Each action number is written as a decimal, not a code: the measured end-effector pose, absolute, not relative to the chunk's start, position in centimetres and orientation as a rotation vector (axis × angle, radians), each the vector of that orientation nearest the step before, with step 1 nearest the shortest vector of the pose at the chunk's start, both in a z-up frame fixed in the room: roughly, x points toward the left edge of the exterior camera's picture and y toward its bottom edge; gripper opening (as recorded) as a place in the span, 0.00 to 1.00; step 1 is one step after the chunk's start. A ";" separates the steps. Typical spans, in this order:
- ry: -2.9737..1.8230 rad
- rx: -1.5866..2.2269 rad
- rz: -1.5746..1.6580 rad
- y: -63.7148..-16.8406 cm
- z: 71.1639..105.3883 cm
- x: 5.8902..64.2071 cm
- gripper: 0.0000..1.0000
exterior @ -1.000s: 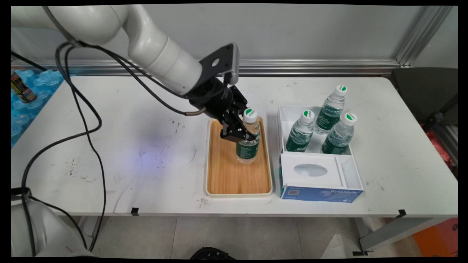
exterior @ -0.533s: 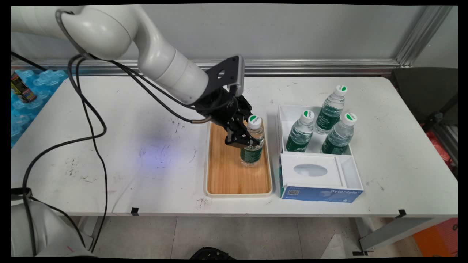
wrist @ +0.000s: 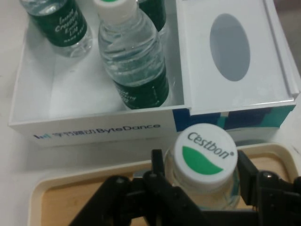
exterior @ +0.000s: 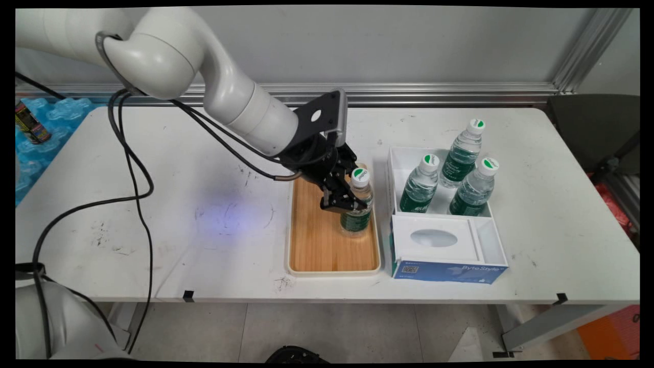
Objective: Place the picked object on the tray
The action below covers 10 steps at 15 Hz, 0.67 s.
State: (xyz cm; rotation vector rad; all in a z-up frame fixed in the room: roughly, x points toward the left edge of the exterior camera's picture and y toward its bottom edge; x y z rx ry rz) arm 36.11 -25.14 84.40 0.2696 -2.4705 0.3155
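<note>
My gripper [exterior: 347, 202] [wrist: 201, 186] is shut on a small water bottle [exterior: 357, 207] with a green label and a white-and-green cap [wrist: 204, 154]. The bottle stands upright at the right side of a wooden tray [exterior: 317, 240] with a cream rim. The black fingers [wrist: 157, 165] clasp the bottle just below its cap. To the right stands a white box [exterior: 396, 168] [wrist: 94, 120] holding two like bottles [exterior: 420, 185] [exterior: 475, 188]. A third bottle [exterior: 463, 153] stands at the box's back.
The box's front half carries a white lid with an oval hole [exterior: 433, 237] [wrist: 229, 47] and a blue front face. Black cables [exterior: 133, 179] hang from the arm over the table's left part. A blue plastic pack with a can [exterior: 30, 125] lies at the far left.
The gripper has carried the bottle rightward and a little nearer across the tray, toward the tray's right rim and the white box.
</note>
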 end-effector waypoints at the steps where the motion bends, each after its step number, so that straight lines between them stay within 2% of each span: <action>1: -2.471 0.269 0.316 -25.2 84.2 36.1 0.00; 6: -2.467 0.263 0.319 -25.3 83.5 35.7 0.00; 7: -2.466 0.262 0.319 -25.3 83.4 35.7 1.00; 10: -2.464 0.260 0.317 -25.2 83.2 35.7 1.00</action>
